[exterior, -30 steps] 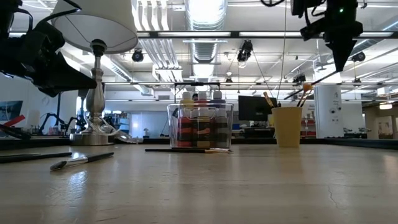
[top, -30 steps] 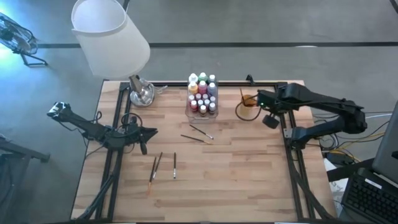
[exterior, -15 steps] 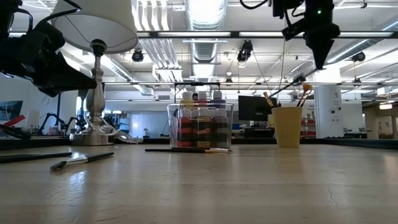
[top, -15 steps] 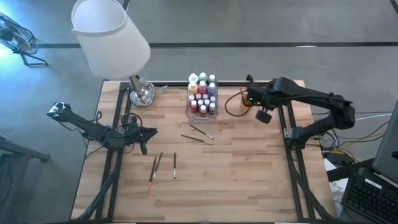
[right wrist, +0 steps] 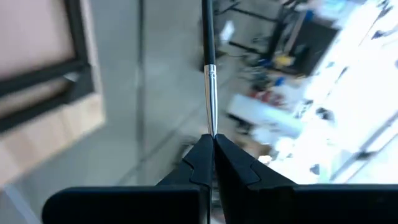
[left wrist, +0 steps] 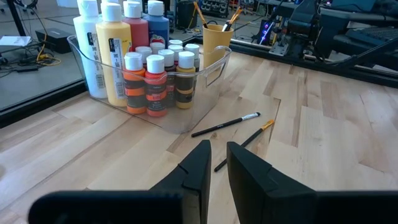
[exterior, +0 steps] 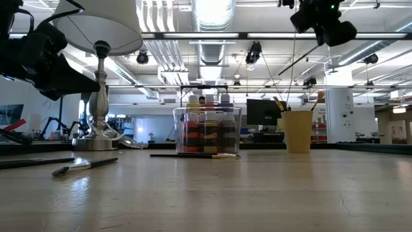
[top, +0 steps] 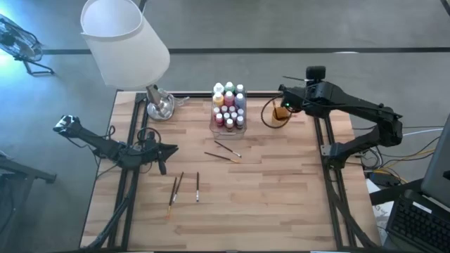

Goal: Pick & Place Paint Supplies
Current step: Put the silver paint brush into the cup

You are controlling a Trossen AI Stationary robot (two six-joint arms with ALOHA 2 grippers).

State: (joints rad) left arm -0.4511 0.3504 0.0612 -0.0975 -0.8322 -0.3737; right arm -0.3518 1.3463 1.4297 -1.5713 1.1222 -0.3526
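- Our right claw (right wrist: 210, 142) is pinched tight on a thin paintbrush (right wrist: 208, 68), up in the air just above the orange cup (top: 280, 116), which already has brushes standing in it. We'd guess the high, tilted hold is to line the handle up for dropping it in.
- Left claw (left wrist: 216, 158) waits well to the left of the cup with a narrow gap between its fingers, holding nothing.
- The paint bottles (top: 229, 107) stand packed in the clear box (left wrist: 186, 118) just left of the cup.
- Five more brushes lie flat, farther from the cup: a pair (top: 223, 152) in front of the box, and another three (top: 177, 187) beyond that.
- The wooden tabletop (top: 281, 204) has a lamp (top: 123, 42) well left of the cup; behind is a big workshop room with ceiling lights.
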